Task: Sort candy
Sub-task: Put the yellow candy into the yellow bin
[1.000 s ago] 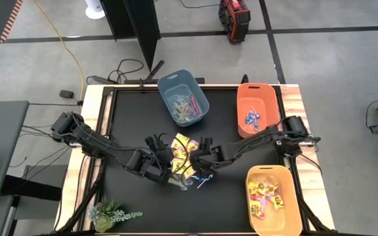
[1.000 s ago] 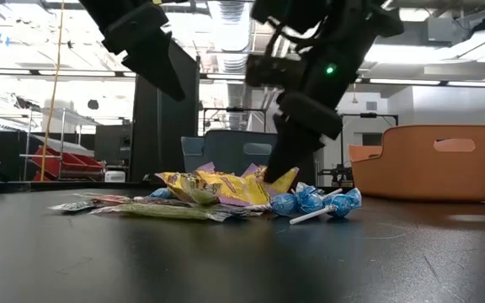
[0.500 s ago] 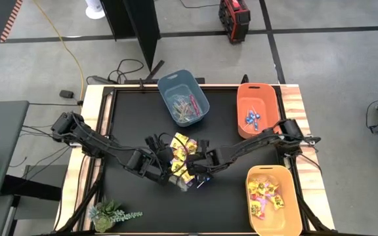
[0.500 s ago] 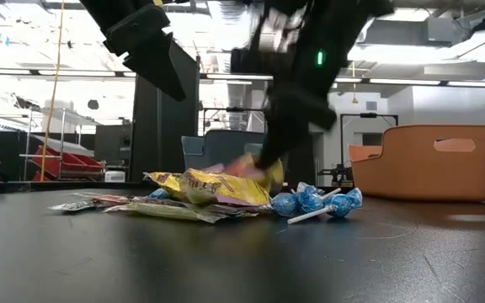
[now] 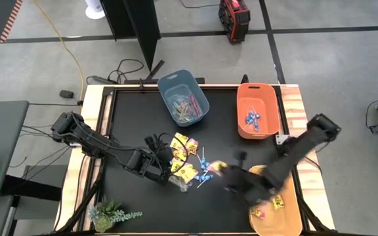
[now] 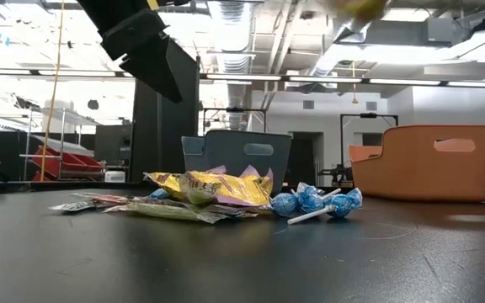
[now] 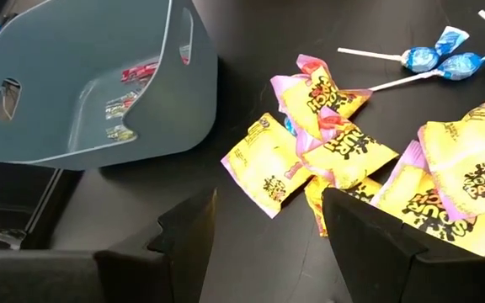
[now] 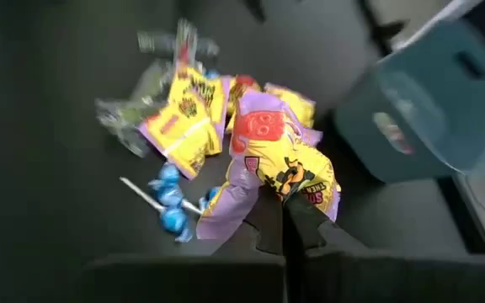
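The candy pile of yellow square packets lies mid-table, with blue-wrapped lollipops on sticks at its right edge and clear-wrapped sticks at its near left. My left gripper hovers open above the pile's left side, over the packets. My right gripper is shut on one yellow packet. It is raised, just right of the pile, and blurred in the high view. My right gripper pinches one yellow packet by an edge between its two shut fingers. The rest of the packet reaches out beyond the fingertips. The packet is lifted clear of the table and of the pile below it.
A blue-grey bin with pinkish sticks stands at the far middle. An orange bin with lollipops is at the far right. A light orange bin with yellow packets is at the near right. A small plant lies at the near left corner.
My right gripper has shut on a yellow packet in the pile. It has risen fast with the packet and swung toward the near right, toward the light orange bin. That packet is now clear of the pile, and the rest of the pile has stayed in place.
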{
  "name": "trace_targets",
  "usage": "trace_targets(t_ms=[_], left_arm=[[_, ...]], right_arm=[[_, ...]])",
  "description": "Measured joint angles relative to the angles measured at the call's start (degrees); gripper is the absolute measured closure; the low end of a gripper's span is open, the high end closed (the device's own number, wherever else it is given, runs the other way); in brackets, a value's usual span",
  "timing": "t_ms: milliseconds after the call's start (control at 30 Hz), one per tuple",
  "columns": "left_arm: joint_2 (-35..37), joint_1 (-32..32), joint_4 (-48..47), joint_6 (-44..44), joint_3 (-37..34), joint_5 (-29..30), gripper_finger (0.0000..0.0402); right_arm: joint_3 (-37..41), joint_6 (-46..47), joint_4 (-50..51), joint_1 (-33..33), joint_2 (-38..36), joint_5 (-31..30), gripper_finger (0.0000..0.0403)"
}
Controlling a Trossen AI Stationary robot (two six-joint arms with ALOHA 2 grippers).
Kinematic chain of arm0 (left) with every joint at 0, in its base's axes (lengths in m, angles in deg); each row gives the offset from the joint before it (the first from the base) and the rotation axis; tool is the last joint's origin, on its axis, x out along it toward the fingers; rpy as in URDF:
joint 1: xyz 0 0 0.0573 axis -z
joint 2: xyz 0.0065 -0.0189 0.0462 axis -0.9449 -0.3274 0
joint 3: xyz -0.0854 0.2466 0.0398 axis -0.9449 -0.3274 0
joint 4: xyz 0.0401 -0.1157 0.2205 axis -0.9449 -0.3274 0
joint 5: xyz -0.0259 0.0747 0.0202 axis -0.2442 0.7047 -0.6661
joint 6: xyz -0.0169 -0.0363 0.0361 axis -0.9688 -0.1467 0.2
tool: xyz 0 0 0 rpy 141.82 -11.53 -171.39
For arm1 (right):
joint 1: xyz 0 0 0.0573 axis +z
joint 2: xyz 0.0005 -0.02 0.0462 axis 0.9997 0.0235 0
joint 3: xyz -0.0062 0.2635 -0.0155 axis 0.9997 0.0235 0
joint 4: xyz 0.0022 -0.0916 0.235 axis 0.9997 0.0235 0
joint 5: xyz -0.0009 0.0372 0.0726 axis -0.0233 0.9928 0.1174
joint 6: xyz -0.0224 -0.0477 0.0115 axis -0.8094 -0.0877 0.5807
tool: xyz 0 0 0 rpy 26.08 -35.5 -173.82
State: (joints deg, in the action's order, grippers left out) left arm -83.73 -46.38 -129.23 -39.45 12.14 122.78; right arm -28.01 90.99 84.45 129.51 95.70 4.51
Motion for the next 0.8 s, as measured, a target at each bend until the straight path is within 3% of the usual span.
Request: trace_targets(t_ms=[100, 233, 333, 533, 700, 800], left_arm=[[0.0, -0.2, 0.1, 0.0, 0.0, 0.3, 0.0189], [0.0, -0.7, 0.5, 0.0, 0.0, 0.4, 0.0189], [0.0, -0.8, 0.8, -0.4, 0.0, 0.4, 0.0189], [0.0, -0.8, 1.8, -0.7, 0.0, 0.4, 0.0189], [0.0, -0.8, 3.1, -0.8, 0.0, 0.4, 0.0189], [0.0, -0.8, 4.2, -0.6, 0.0, 0.4, 0.0189]], right_arm=[[0.0, 14.5, 8.5, 9.1, -1.0, -5.1, 0.0401], [0.0, 34.7, 19.4, 17.6, -0.5, -4.3, 0.0402], [0.0, 45.7, 26.9, 21.0, 1.0, 3.0, 0.0402], [0.2, 58.5, 33.7, 24.7, 5.1, 16.5, 0.0402], [0.3, 66.3, 33.9, 24.5, 7.5, 24.0, 0.0401], [0.3, 68.1, 33.8, 24.8, 10.7, 25.1, 0.0389]])
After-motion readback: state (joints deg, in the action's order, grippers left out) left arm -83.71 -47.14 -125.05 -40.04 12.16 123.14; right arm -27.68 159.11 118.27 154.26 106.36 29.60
